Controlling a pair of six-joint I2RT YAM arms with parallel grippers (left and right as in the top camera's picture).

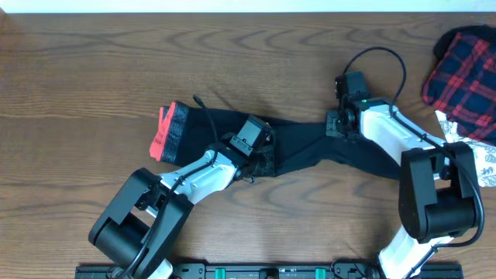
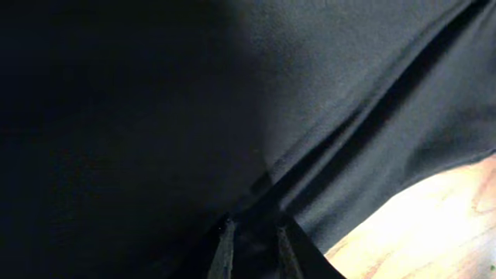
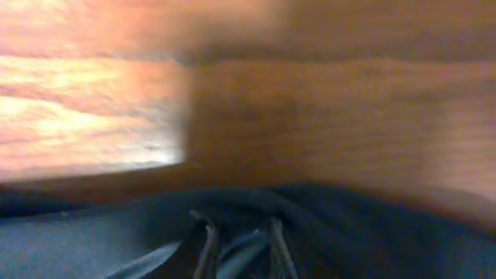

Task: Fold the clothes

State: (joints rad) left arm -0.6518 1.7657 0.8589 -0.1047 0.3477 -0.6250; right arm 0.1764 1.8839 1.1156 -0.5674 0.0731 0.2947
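The black trousers (image 1: 298, 141) lie stretched across the middle of the wooden table. Their grey-flecked waistband with the red-orange edge (image 1: 164, 133) is at the left end. My left gripper (image 1: 262, 155) is down on the trousers' near edge and shut on a fold of the black fabric (image 2: 341, 93), with cloth between its fingers (image 2: 256, 231). My right gripper (image 1: 335, 124) is on the far edge of the trousers and is still part open at the dark fabric (image 3: 364, 225). The leg ends at the right are hidden under the right arm.
A red-and-black plaid garment (image 1: 465, 66) lies at the far right corner. A white cloth with dark floral print (image 1: 480, 159) lies at the right edge below it. Bare wooden table (image 1: 93, 70) lies to the left and behind the trousers.
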